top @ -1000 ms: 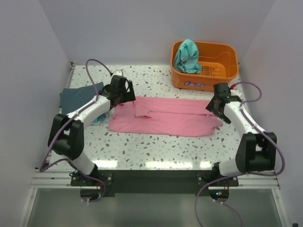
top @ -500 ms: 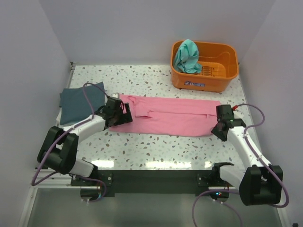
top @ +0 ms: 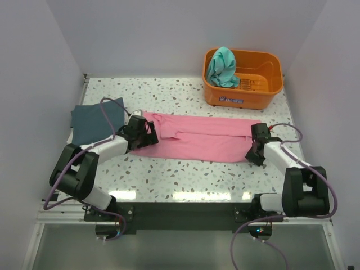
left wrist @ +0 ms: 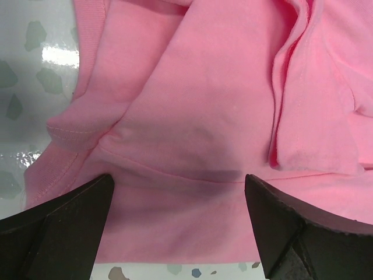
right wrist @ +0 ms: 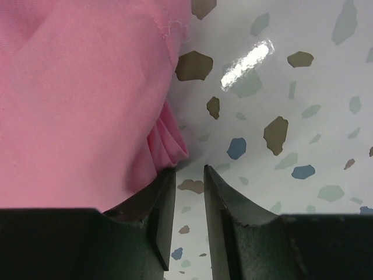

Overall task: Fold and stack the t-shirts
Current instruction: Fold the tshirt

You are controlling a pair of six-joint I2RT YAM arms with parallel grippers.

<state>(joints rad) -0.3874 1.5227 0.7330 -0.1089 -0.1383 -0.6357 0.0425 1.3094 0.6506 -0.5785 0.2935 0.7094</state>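
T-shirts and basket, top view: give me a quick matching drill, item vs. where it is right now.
Items:
1. pink t-shirt
2. slate t-shirt
3. teal t-shirt
4. orange basket

Places:
A. draped over the basket's left rim
B. folded at the table's left edge
C. spread flat between the two grippers
D. far right corner of the table

Pairs: 1-C, 2-B, 3-A, 4-D

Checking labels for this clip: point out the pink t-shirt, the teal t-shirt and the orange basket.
pink t-shirt (top: pixel 202 140), top external view, middle of its body.
teal t-shirt (top: pixel 222 67), top external view, bunched middle.
orange basket (top: pixel 242 98), top external view, front wall.
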